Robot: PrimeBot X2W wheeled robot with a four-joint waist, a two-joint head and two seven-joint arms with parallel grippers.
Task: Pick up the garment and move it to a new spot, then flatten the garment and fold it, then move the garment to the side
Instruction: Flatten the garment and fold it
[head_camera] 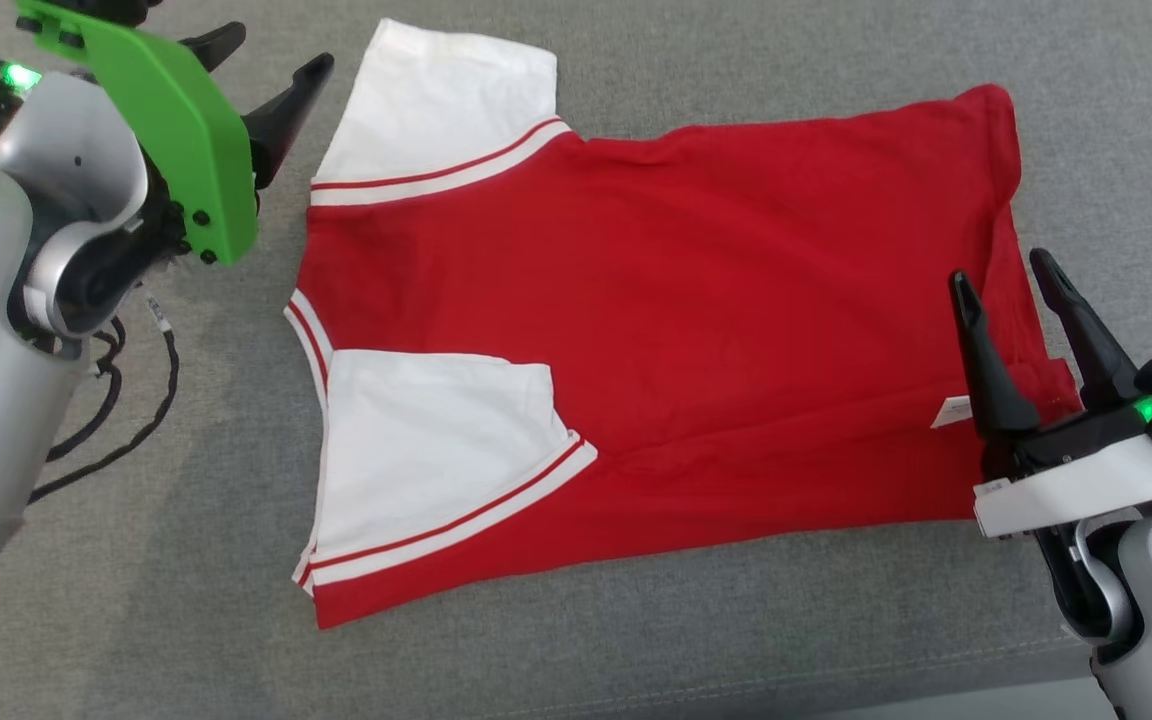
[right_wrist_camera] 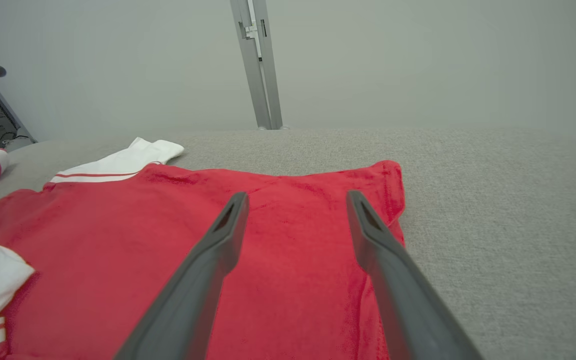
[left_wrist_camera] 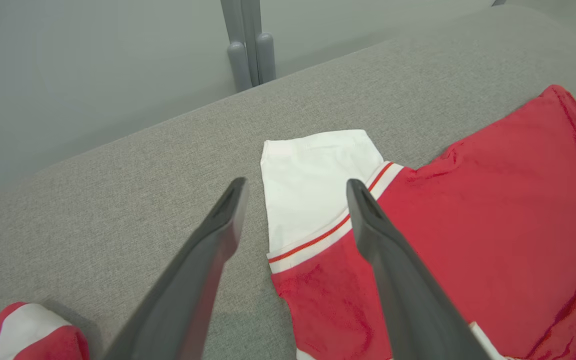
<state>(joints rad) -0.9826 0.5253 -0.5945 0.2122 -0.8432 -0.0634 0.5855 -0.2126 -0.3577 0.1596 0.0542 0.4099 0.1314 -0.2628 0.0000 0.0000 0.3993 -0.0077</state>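
The garment [head_camera: 686, 330] is a red T-shirt with white, red-striped sleeves, lying flat across a grey cushion [head_camera: 186, 560], neck to the left and hem to the right. Its near sleeve [head_camera: 436, 450] is folded in over the body, while the far sleeve [head_camera: 446, 100] lies spread out. My left gripper [head_camera: 276, 50] hangs open just left of the far sleeve [left_wrist_camera: 313, 180], holding nothing. At the hem, over the near right corner, my right gripper [head_camera: 1000, 270] is open and empty. The right wrist view looks across the garment [right_wrist_camera: 118, 250] past that gripper [right_wrist_camera: 296, 196].
A small red and white cloth bundle [left_wrist_camera: 23, 335] lies on the cushion to the left of the garment. A grey metal post [left_wrist_camera: 248, 45] stands behind the cushion's far edge. Black cables [head_camera: 116, 400] hang by my left arm. The cushion's front edge [head_camera: 836, 670] runs along the bottom.
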